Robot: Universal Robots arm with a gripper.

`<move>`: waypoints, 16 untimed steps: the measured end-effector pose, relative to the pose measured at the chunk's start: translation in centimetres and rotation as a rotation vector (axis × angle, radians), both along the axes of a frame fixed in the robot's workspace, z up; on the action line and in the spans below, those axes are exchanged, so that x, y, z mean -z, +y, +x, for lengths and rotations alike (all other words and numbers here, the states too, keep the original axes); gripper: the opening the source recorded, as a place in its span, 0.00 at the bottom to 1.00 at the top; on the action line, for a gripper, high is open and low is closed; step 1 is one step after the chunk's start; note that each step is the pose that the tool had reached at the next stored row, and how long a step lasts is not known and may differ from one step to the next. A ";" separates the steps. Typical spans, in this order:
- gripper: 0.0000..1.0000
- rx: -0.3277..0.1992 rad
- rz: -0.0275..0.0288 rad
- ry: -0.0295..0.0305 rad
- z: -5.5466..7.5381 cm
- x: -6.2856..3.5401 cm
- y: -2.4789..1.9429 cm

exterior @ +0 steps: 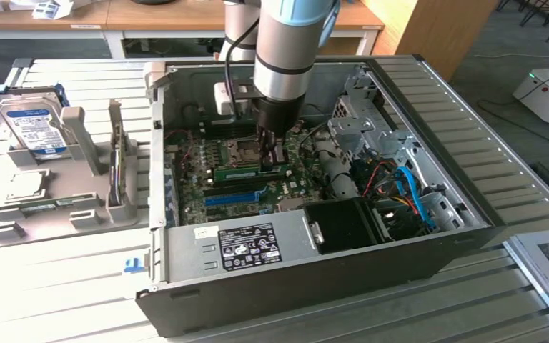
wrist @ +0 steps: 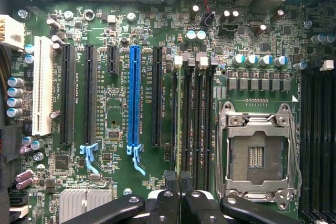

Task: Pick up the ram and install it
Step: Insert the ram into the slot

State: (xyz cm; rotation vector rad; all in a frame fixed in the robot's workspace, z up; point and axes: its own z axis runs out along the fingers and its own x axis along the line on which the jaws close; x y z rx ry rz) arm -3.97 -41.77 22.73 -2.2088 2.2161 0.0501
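Note:
The ram (exterior: pixel 246 172) is a slim green stick standing on its long edge over the motherboard's memory slots, inside the open computer case (exterior: pixel 465 214). My gripper (exterior: pixel 274 158) reaches straight down into the case and is shut on the end of the ram toward the exterior view's right. In the wrist view my gripper (wrist: pixel 178 182) has its two black fingertips pressed nearly together, directly above the black memory slots (wrist: pixel 194 119) beside the CPU socket (wrist: pixel 257 150). I cannot tell how deep the ram sits in its slot.
A blue expansion slot (exterior: pixel 231 198) (wrist: pixel 134 95) lies near the memory slots. The power supply (exterior: pixel 246 246) fills the case's near side, with cables (exterior: pixel 408 193) at the exterior view's right. A grey holder (exterior: pixel 55 207) outside the case carries a hard drive (exterior: pixel 31 128) and an upright card (exterior: pixel 115 164).

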 end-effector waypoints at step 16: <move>0.11 0.000 0.0002 -0.0009 0.0 0.09 0.00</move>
